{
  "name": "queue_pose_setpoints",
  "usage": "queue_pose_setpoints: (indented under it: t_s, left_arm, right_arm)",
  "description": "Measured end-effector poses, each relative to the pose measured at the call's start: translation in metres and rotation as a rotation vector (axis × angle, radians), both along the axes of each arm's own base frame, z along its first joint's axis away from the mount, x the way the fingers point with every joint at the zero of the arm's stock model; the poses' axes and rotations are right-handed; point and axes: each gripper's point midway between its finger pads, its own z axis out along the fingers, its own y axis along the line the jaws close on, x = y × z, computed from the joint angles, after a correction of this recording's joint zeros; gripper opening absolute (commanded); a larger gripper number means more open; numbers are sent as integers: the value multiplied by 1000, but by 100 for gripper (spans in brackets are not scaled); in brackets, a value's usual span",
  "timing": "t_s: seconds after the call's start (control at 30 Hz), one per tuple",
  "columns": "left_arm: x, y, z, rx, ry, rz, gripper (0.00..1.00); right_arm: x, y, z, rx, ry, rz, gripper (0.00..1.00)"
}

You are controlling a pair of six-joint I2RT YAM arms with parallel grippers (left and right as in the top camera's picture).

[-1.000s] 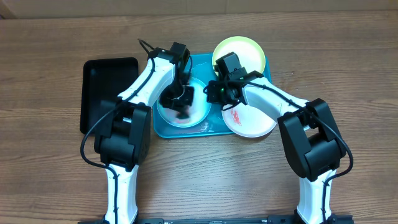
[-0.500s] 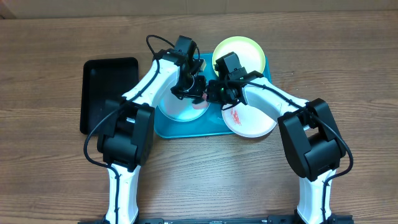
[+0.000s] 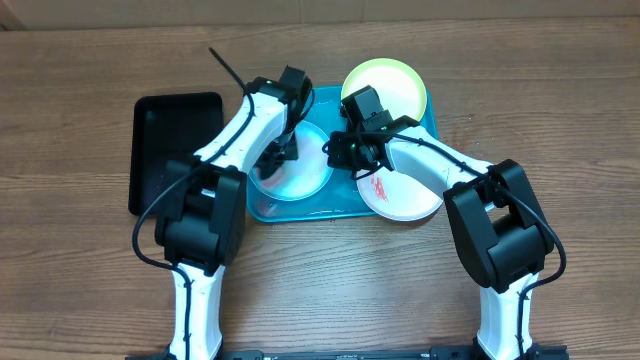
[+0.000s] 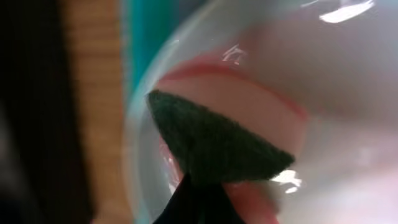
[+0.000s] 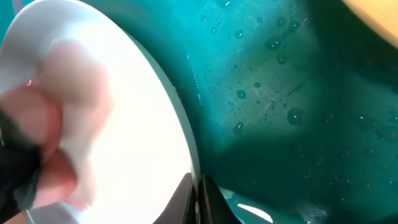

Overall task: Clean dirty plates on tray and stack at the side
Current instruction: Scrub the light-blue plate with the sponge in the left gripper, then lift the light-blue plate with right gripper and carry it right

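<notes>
Left end effector (image 3: 279, 154) pinches a sponge (image 4: 217, 146), pressing it into the blue plate (image 3: 305, 178) on the tray (image 3: 345, 210) to scrub; right end effector (image 5: 197, 198) is clamped on that plate's rim, seemingly steadying it against the wiping.

large tray (image 3: 335, 207) on table (image 3: 580, 150), three plates (image 3: 308, 177) on it, smaller tray (image 3: 170, 140) to its left

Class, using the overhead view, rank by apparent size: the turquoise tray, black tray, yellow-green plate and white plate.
Largest: turquoise tray.
Next: black tray.
Then the yellow-green plate and the white plate: they look alike, each partly hidden by an arm, so unranked.
</notes>
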Motion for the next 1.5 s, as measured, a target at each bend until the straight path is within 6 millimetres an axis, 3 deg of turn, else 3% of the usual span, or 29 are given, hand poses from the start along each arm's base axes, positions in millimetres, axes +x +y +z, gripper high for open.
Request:
queue_pose_setpoints:
  t_s: [0.17, 0.33, 0.43, 0.53, 0.7, 0.87, 1.0, 1.13, 1.3, 1.37, 1.5]
  left_arm:
    - [-21, 6, 2, 15, 88, 12, 4]
    - [-36, -5, 3, -70, 198, -85, 4]
    - [-34, -16, 12, -143, 227, -139, 4]
    - [-16, -31, 30, -212, 181, -176, 4]
    - [36, -55, 93, -317, -33, -224, 4]
    - [66, -50, 139, -365, -185, -200, 4]
    - [71, -30, 142, -367, -200, -139, 4]
    - [73, -16, 141, -363, -200, -97, 4]
    - [73, -16, 141, -364, -200, -97, 4]
    - [73, -17, 141, -364, -200, -97, 4]
    - [73, -17, 141, -365, -201, -92, 4]
  right_arm:
    - [-3, 1, 0, 5, 12, 9, 4]
    - [-6, 0, -1, 3, 25, 16, 4]
    - [-9, 0, -2, 3, 35, 20, 4]
    - [-11, -1, -3, -2, 46, 19, 4]
    - [-23, -8, -2, -37, 99, 26, 4]
    - [-29, -24, 6, -132, 128, 27, 4]
    - [-21, -35, 31, -204, 79, 25, 4]
    - [-4, -43, 82, -243, -64, 3, 4]
    - [1, -57, 145, -331, -244, -46, 4]
    - [-2, -65, 158, -405, -294, -65, 4]
    - [-10, -75, 166, -596, -365, -79, 4]
